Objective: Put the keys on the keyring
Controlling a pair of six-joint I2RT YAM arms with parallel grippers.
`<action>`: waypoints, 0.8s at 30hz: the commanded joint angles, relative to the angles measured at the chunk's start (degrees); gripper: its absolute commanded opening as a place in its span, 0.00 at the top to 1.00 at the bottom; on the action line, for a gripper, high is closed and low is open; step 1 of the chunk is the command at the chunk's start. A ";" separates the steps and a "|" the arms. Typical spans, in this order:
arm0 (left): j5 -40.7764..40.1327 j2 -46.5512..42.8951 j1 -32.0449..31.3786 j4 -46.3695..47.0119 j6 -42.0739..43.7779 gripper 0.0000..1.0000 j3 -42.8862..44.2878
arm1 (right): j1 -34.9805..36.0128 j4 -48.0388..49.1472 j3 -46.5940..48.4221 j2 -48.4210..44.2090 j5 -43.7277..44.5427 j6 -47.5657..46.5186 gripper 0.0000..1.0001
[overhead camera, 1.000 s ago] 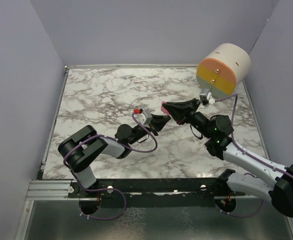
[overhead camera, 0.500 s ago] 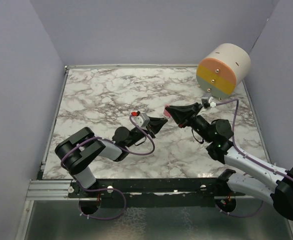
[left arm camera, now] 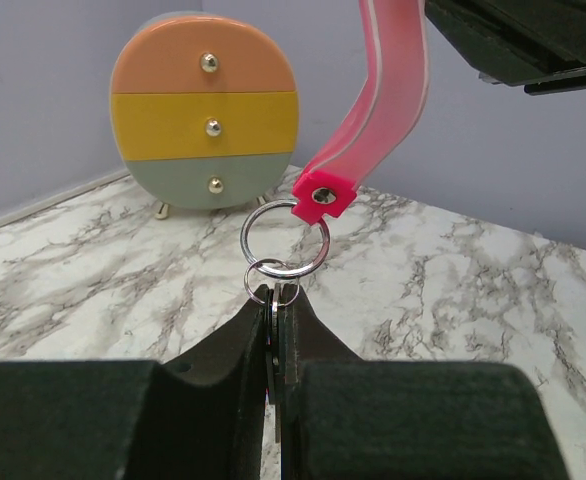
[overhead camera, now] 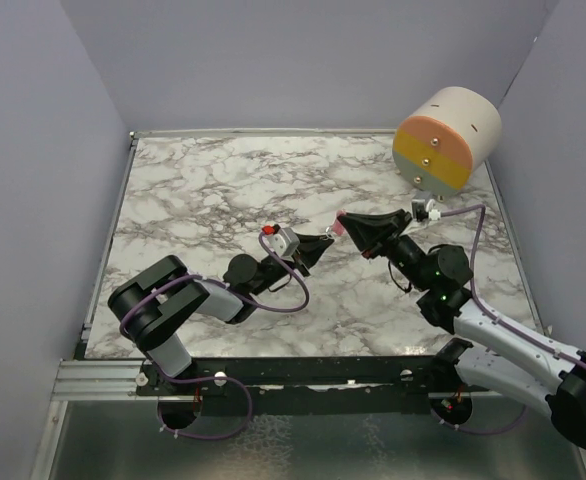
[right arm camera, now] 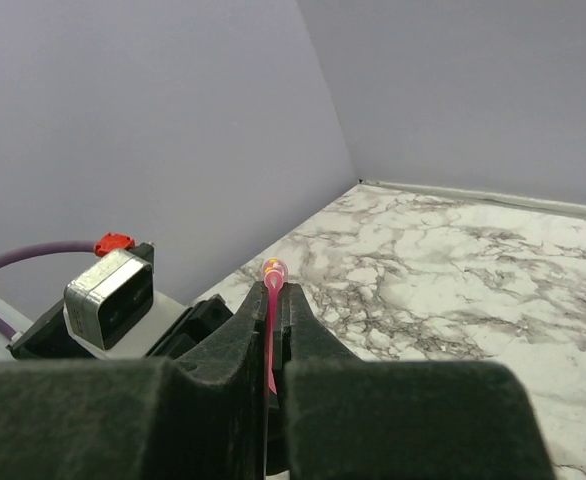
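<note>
Worktop (overhead camera: 203,190): marbled slab, lying under both of your arms.
Drawer unit (overhead camera: 447,140): round, three drawers, stood at the worktop's far right corner.
Right fingers (right arm camera: 223,350): pinched narrow on the keyring's pink strip.
Left fingers (left arm camera: 223,370): pinched narrow on the key.
Keyring (left arm camera: 388,90): hung in the air between your two arms, with its metal ring (left arm camera: 246,232) at the lower end.
Key (left arm camera: 274,305): sat edge-on in your left fingers. Its small loop overlapped the metal ring, and you could not tell whether they were linked.

Tricolour drawer chest (overhead camera: 445,140), marble table (overhead camera: 203,190)
</note>
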 commanded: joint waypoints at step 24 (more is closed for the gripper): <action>-2.22 -4.92 -0.31 2.05 9.92 1.00 -0.55 | 0.22 -6.81 -2.01 -4.54 4.19 -0.03 0.96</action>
